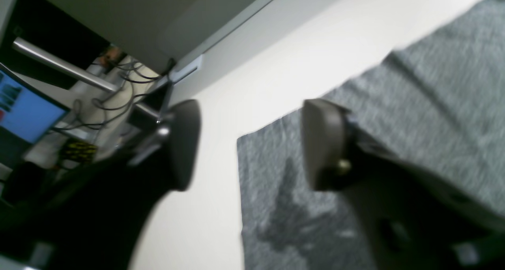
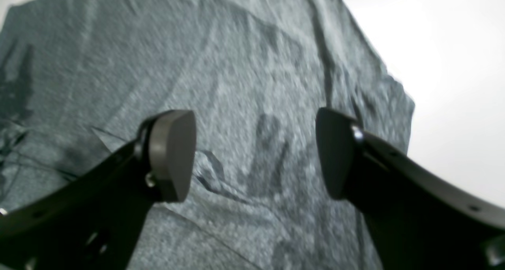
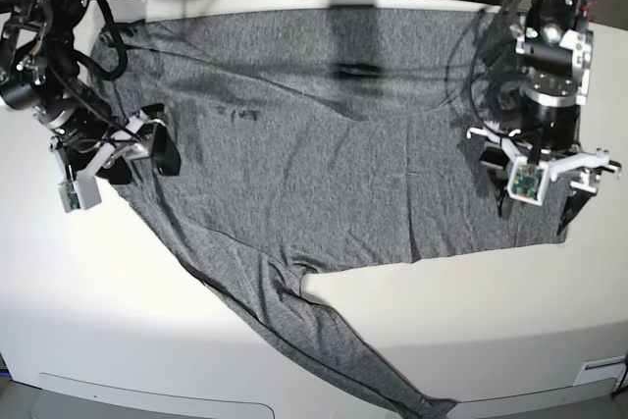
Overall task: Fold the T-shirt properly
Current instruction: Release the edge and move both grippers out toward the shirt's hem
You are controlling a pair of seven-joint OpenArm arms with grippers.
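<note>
In the left wrist view, the left gripper (image 1: pixel 248 143) is seen with its jaws spread wide and nothing between them; one finger hangs over the bare white table (image 1: pixel 221 207) and the other over a corner of the T-shirt (image 1: pixel 434 116), whose grey edge runs diagonally across the picture. A blue monitor (image 1: pixel 23 112) and loose cables (image 1: pixel 114 100) are visible beyond the table's far edge, though the picture is blurred. In the right wrist view, the right gripper (image 2: pixel 256 155) is likewise shown released, both pads apart and empty, held above wrinkled grey cloth that fills most of the picture, with white table at the right. In the base view, the T-shirt is found spread flat across the far half of the table, one long sleeve trailing toward the near edge. The right gripper (image 3: pixel 137 149) is placed at the cloth's left border, the left gripper (image 3: pixel 538 205) over its right hem; neither is seen grasping fabric.
</note>
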